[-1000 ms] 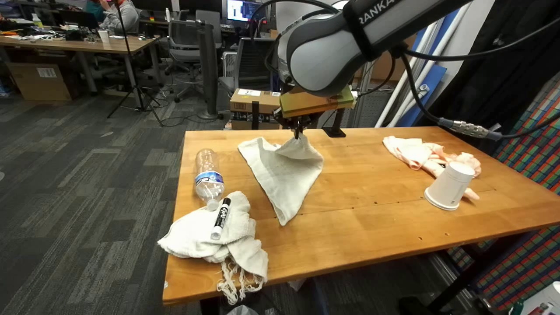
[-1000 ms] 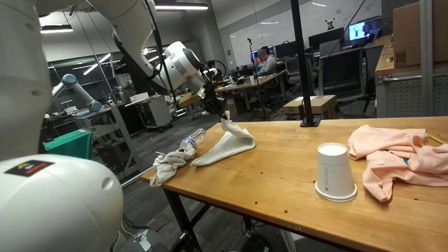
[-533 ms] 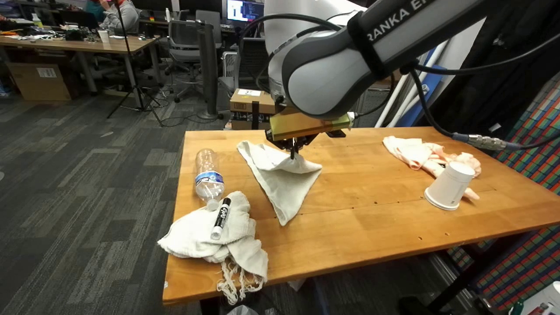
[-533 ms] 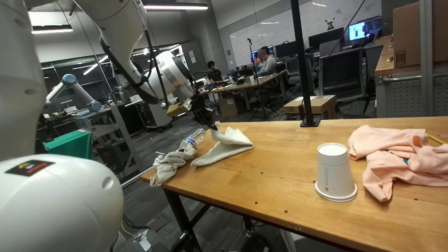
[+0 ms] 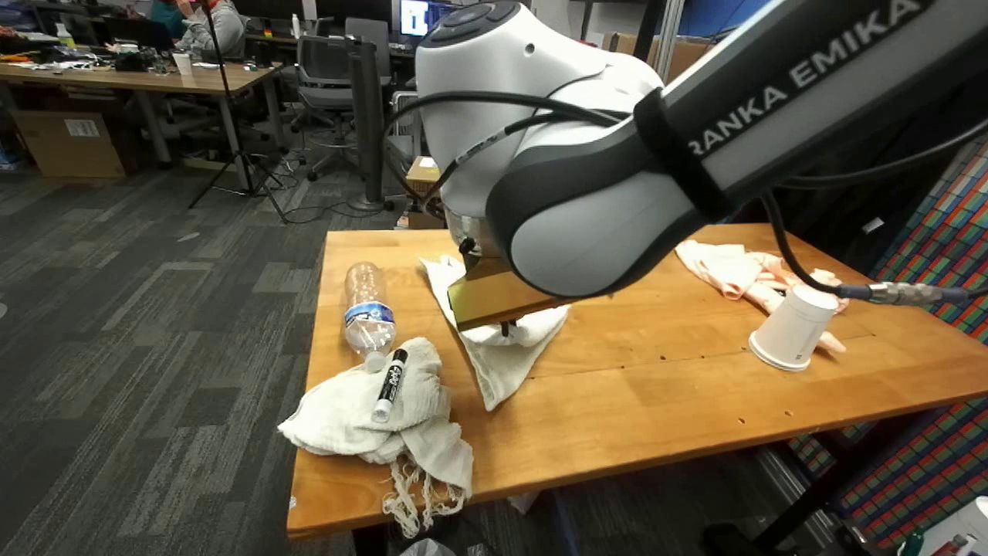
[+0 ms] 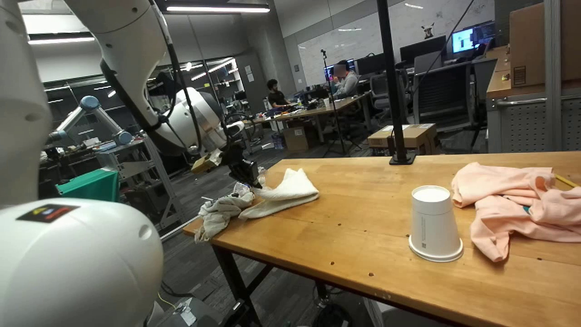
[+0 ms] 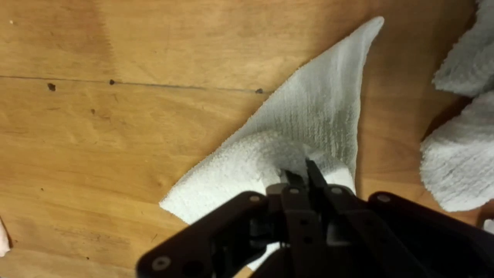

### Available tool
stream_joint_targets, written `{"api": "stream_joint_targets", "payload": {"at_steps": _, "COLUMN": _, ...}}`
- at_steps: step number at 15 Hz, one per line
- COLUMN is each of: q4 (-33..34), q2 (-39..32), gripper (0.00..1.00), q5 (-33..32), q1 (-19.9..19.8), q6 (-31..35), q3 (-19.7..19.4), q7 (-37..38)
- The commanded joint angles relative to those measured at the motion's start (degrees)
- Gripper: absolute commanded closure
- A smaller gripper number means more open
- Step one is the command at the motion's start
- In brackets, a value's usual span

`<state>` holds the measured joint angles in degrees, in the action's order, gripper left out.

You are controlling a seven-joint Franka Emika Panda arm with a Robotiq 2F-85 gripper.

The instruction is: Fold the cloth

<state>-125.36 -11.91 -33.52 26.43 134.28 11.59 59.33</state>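
The white cloth (image 5: pixel 505 374) lies on the wooden table (image 5: pixel 656 409). Its flat pointed corner shows in the wrist view (image 7: pixel 320 96), with another part curled back over it. My gripper (image 7: pixel 303 170) is shut on the edge of that curled part. In an exterior view the gripper (image 6: pixel 258 184) holds this edge low, close above the table, at the end of the cloth (image 6: pixel 290 190) near the bundled cloth. In an exterior view the arm hides much of the cloth, and only the dark fingertips (image 5: pixel 505 328) show below the wrist.
A bundled fringed cloth (image 5: pixel 363 409) with a black marker (image 5: pixel 391 384) on it lies close to the gripper. A plastic bottle (image 5: pixel 364 297) lies beside it. An upturned white cup (image 6: pixel 435 227) and a peach cloth (image 6: pixel 504 181) sit at the far side. A black post (image 6: pixel 395 91) stands at the table edge.
My gripper has moved down and across the cloth, toward its pointed corner and the bundled cloth. The held edge has come along and now curls over the flat part.
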Motion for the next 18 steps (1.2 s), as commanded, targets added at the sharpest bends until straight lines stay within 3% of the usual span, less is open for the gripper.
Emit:
{"api": "stream_joint_targets", "payload": {"at_steps": 1, "q4": -4.19, "q2": 2.96, "gripper": 0.95, "q5": -3.33, "q1": 1.25, "q6": -0.18, "q3": 1.94, "q7": 5.52}}
{"api": "stream_joint_targets", "payload": {"at_steps": 9, "q4": -4.67, "q2": 1.59, "gripper": 0.95, "q5": -7.77, "q1": 1.4, "q6": -1.09, "q3": 4.2, "q7": 9.91}}
{"api": "stream_joint_targets", "payload": {"at_steps": 18, "q4": -4.95, "q2": 1.21, "gripper": 0.95, "q5": -4.89, "q1": 1.0, "q6": 1.69, "q3": 5.05, "q7": 9.88}}
